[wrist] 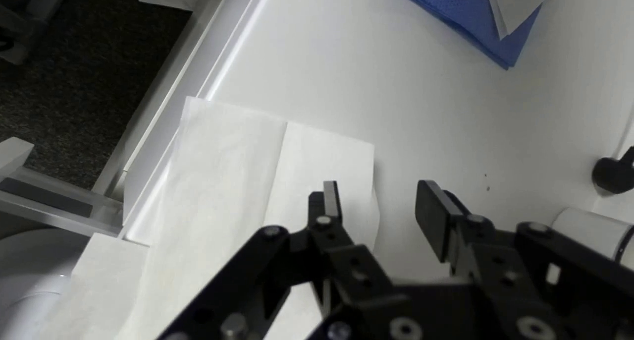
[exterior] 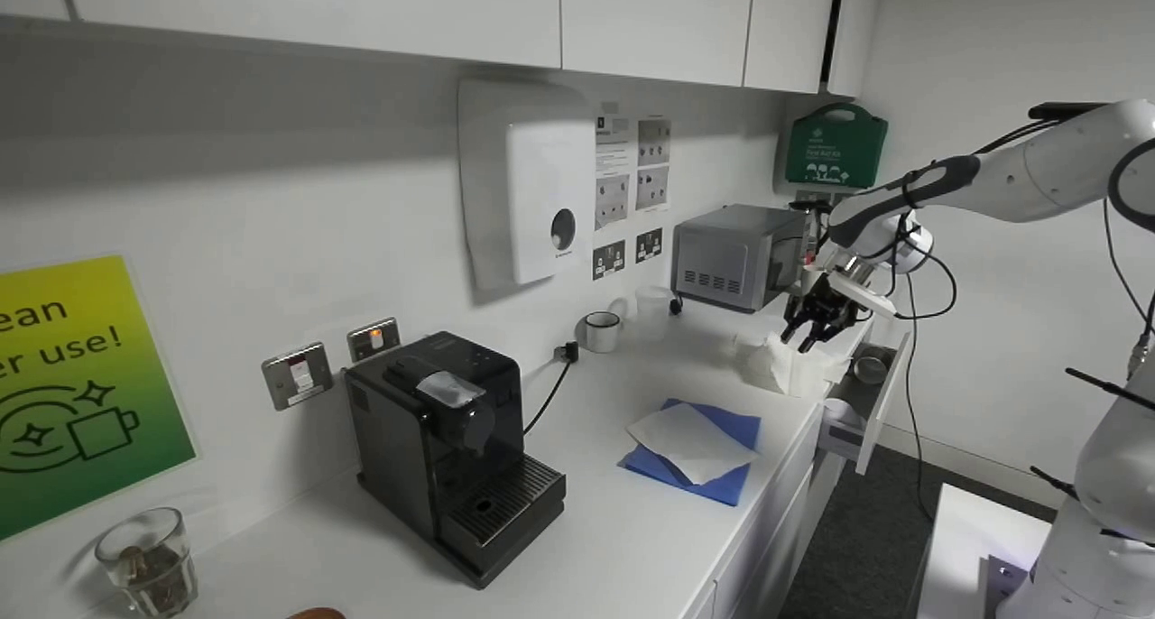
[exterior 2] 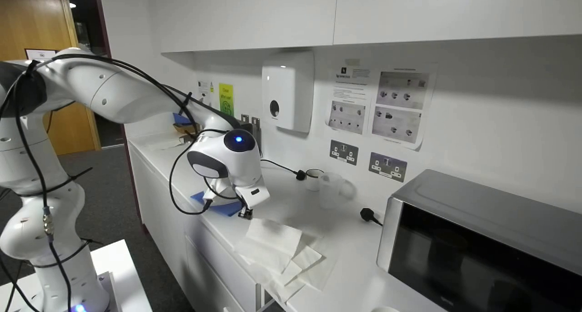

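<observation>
My black gripper (wrist: 380, 201) stands open, with nothing between its two fingers. Under it on the white counter lie several loose, folded white paper towels (wrist: 223, 166), one beneath the left finger in the wrist view. In an exterior view the gripper (exterior: 796, 341) is just above the crumpled towels (exterior: 799, 371); whether it touches them I cannot tell. The towels (exterior 2: 273, 241) spread to the counter's front edge, partly over an open drawer. Farther along the counter is a blue cloth (exterior: 735, 420) with a white sheet (exterior: 695, 443) on top.
The pulled-out drawer (exterior: 884, 411) holds a white cup (exterior: 842, 411). A silver microwave (exterior 2: 454, 189) stands against the wall, near a white mug (exterior: 602, 332) and a translucent cup (exterior: 652, 310). A black coffee machine (exterior: 442, 438) and a glass (exterior: 149, 565) are farther along. Cabinets (exterior 2: 254, 16) hang above.
</observation>
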Robot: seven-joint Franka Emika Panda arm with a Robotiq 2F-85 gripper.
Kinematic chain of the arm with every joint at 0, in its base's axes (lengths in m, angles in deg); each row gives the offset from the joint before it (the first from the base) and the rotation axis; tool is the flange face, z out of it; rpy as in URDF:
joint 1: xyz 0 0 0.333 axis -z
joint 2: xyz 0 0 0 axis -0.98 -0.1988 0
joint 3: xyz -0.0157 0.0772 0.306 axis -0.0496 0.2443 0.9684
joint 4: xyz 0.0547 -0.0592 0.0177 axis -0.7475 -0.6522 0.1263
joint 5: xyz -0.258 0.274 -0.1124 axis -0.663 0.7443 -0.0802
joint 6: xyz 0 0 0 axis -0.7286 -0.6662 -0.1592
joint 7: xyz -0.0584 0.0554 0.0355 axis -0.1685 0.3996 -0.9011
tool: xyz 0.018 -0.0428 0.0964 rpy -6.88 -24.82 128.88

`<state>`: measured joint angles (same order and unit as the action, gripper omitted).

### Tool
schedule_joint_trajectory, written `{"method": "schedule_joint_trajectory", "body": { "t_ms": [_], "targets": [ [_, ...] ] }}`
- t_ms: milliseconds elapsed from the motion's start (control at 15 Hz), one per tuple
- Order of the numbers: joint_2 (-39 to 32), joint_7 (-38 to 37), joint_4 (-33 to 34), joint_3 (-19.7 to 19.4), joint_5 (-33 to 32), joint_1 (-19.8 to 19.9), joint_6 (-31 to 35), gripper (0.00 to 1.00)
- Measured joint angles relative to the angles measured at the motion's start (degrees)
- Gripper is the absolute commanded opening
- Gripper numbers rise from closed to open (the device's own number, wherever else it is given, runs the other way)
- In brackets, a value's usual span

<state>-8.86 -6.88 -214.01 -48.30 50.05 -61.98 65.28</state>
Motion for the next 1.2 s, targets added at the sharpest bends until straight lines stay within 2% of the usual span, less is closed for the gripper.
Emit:
{"method": "schedule_joint_trajectory", "body": {
  "t_ms": [200,533,733,933,1200],
  "targets": [
    [1.15,0.01,-0.3,1.05,-0.11,-0.84,0.79,0.99],
    [8.17,0.13,-2.98,3.61,-1.87,-2.34,1.8,1.0],
    [13.96,0.23,-5.3,6.36,-6.09,-4.51,1.67,1.0],
    [17.42,0.35,-6.33,9.24,-11.28,-7.38,-0.49,1.0],
    [18.41,2.98,-6.23,11.48,-15.94,-11.28,-5.05,1.0]
  ]
}}
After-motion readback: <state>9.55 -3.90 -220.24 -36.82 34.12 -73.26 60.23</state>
